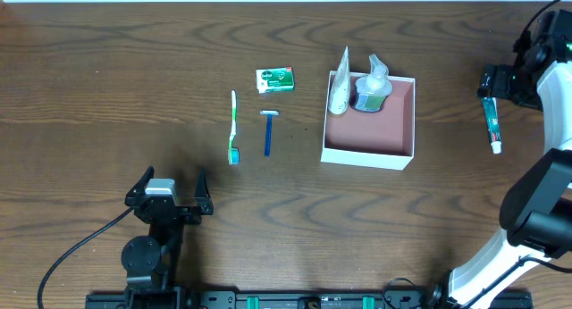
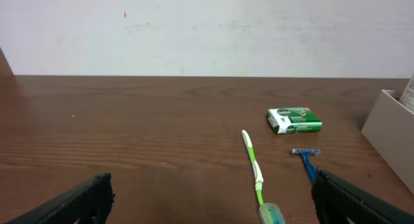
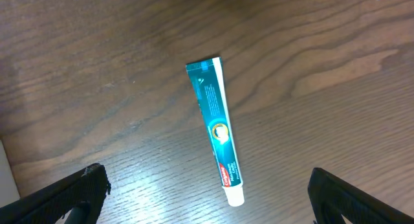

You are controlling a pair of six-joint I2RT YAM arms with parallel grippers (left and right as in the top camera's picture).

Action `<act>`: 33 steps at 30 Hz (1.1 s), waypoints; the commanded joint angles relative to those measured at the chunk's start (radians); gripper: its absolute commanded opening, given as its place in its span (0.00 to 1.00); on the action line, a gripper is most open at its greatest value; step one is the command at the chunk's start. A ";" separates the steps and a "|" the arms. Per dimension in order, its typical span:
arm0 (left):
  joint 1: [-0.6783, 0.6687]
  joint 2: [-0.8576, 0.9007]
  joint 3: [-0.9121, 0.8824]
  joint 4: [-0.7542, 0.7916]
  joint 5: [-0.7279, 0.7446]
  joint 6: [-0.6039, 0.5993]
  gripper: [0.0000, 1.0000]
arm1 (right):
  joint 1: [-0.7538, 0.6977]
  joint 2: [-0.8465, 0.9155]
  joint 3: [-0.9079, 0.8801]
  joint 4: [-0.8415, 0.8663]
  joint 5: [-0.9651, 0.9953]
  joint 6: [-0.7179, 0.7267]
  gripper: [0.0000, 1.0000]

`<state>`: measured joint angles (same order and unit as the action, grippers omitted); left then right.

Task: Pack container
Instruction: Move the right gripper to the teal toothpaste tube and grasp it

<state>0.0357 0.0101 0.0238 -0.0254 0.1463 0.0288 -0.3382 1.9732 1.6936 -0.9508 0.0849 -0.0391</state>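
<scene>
The container (image 1: 368, 154) is a square white box with a pink-brown inside, right of centre. It holds a white tube (image 1: 340, 86) and a blue-and-white bottle (image 1: 371, 87) at its far side. Its wall shows in the left wrist view (image 2: 387, 128). A teal toothpaste tube (image 1: 491, 121) lies right of the container and shows in the right wrist view (image 3: 216, 123). My right gripper (image 1: 494, 86) (image 3: 206, 188) is open and empty, above the toothpaste. My left gripper (image 1: 172, 180) (image 2: 213, 193) is open and empty at the near left.
A green-and-white soap packet (image 1: 275, 79) (image 2: 294, 119), a green toothbrush (image 1: 234, 126) (image 2: 253, 169) and a blue razor (image 1: 268, 130) (image 2: 306, 158) lie on the wooden table left of the container. A cable (image 1: 76, 251) trails from the left arm.
</scene>
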 commanded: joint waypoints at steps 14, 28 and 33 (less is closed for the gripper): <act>-0.003 -0.006 -0.020 -0.026 0.003 -0.001 0.98 | -0.088 0.044 -0.100 0.059 -0.076 -0.174 0.99; -0.003 -0.006 -0.020 -0.026 0.003 -0.001 0.98 | -0.093 0.102 -0.174 0.149 -0.148 -0.267 0.99; -0.003 -0.006 -0.020 -0.026 0.003 -0.001 0.98 | -0.094 0.137 -0.175 0.150 -0.142 -0.277 0.93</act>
<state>0.0357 0.0101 0.0238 -0.0254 0.1463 0.0288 -0.4255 2.0876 1.5261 -0.8024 -0.0528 -0.2932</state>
